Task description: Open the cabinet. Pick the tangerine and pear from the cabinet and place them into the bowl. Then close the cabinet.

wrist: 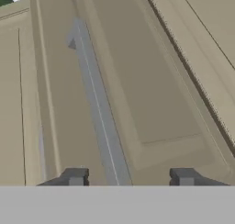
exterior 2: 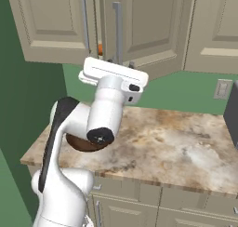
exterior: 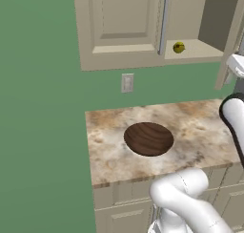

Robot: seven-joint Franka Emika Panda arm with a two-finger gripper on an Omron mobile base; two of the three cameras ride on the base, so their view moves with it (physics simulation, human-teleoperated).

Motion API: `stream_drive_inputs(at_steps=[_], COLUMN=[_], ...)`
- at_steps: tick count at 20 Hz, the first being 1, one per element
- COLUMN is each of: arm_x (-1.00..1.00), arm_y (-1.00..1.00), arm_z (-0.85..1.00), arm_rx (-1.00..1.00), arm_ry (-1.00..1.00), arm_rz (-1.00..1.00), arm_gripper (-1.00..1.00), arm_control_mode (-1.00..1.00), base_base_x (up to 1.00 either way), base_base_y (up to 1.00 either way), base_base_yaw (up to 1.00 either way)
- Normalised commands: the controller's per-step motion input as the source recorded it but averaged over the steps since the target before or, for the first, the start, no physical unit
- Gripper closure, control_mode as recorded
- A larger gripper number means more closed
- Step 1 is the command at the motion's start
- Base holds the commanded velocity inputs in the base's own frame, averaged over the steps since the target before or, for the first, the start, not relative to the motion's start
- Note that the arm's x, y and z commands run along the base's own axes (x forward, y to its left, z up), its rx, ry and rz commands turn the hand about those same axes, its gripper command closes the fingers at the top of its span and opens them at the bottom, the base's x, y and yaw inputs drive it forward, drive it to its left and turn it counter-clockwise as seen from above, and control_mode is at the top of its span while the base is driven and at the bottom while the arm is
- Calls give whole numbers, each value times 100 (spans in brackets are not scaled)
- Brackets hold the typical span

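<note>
the robot's hand [wrist: 128, 178] is up at the cabinet [exterior: 124, 26], right in front of the door that stands swung out. its 2 fingers [wrist: 73, 177] are apart, with nothing clamped between them. the long silver handle [wrist: 96, 103] of that door runs up and away from the hand, and its near end sits in the gap between the 2 fingers, a bit closer to 1 of them. the handle's long way points straight ahead of the hand, so the fingers stand on each side of it.

the right half of the cabinet is open. the pear [exterior: 178, 47] sits on the shelf [exterior: 200, 48] inside, near the front edge, just beside the shut door's handle [exterior: 163, 24]. a tiny bit of orange, likely the tangerine [exterior 2: 100, 48], peeks out between the doors in the right base view.

the bowl [exterior: 148, 138] sits on the table [exterior: 200, 127] below the cabinet, and it looks bare inside.

i think the door is open enough now. next the hand must leave the handle, go round the door and reach in to the fruit on the shelf.
</note>
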Motion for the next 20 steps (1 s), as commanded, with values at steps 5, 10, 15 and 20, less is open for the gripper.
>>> stream_drive_inputs(at_steps=[5,10,15,20], arm_x=[-98,-62,-4,2], arm_y=[9,84,100,49], arm_z=[-7,-25,-2,0], arm_rx=[-15,-30,-30,-11], arm_ry=[4,20,5,0], arm_rz=[4,5,-27,-67], arm_gripper=[-100,-100,-100,-100], arm_control_mode=[-100,-100,-100,-100], base_base_x=[0,0,0,0], base_base_y=[0,0,0,0], base_base_yaw=[0,0,0,0])
